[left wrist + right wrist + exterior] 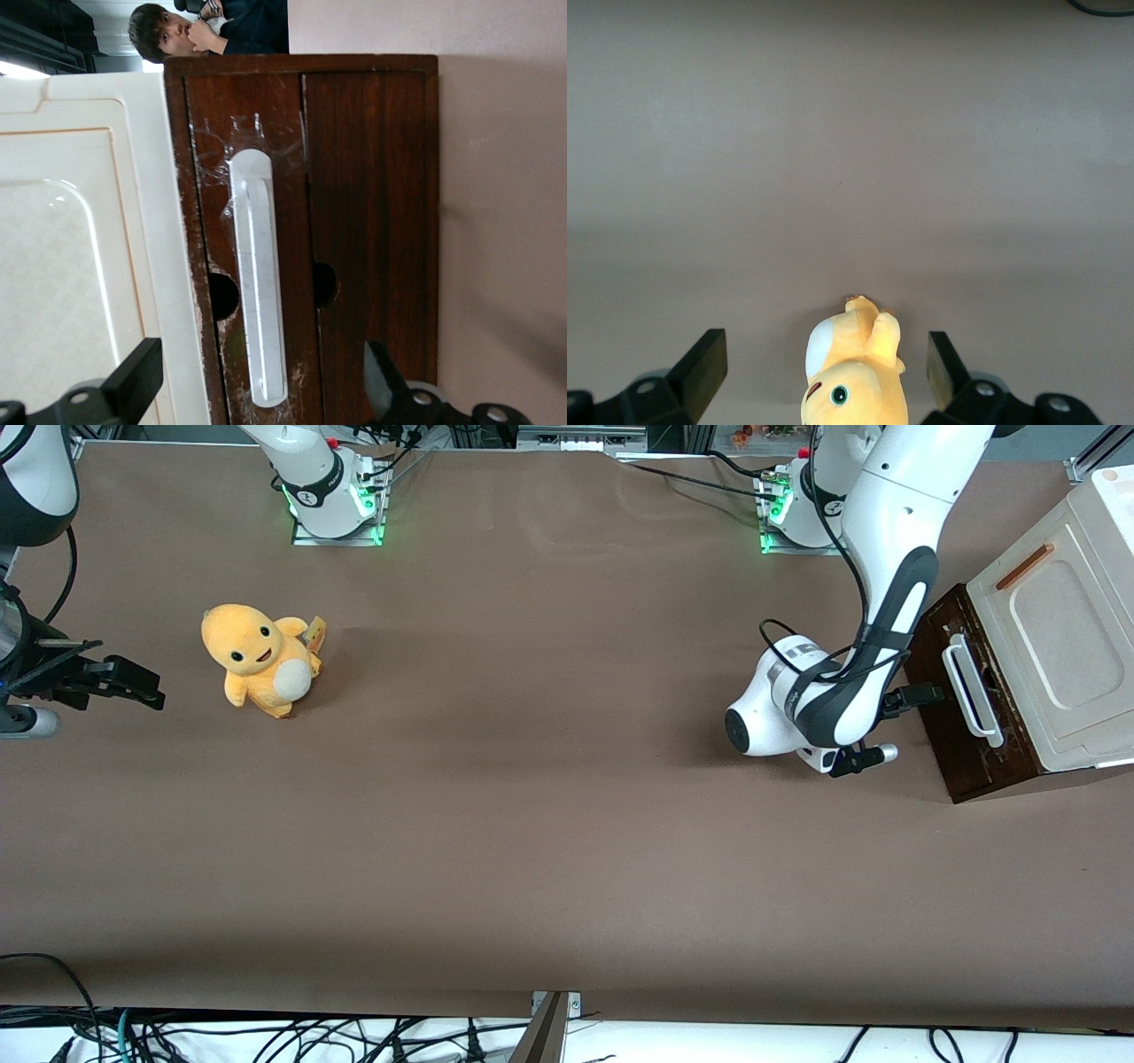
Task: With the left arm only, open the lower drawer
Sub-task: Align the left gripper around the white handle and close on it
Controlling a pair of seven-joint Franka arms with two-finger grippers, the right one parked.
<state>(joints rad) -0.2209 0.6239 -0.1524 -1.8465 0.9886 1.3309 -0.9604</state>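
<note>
The lower drawer (955, 731) is a dark-brown wooden front with a white bar handle (970, 691), at the working arm's end of the table. It looks shut; none of its pale inside shows. The left arm (895, 593) reaches down in front of it. Its gripper (928, 694) is open, level with the handle and just short of it, holding nothing. In the left wrist view the drawer front (363, 177) faces the camera, and the gripper (260, 361) has one finger (135, 381) to each side of the handle's end (257, 283), not touching it.
A cream panel (1059, 638) with a slim orange-brown handle (1024, 567) sits above the drawer. A yellow plush toy (261, 660) stands toward the parked arm's end of the brown table (549, 797). The arm's elbow (771, 717) is raised high above the table.
</note>
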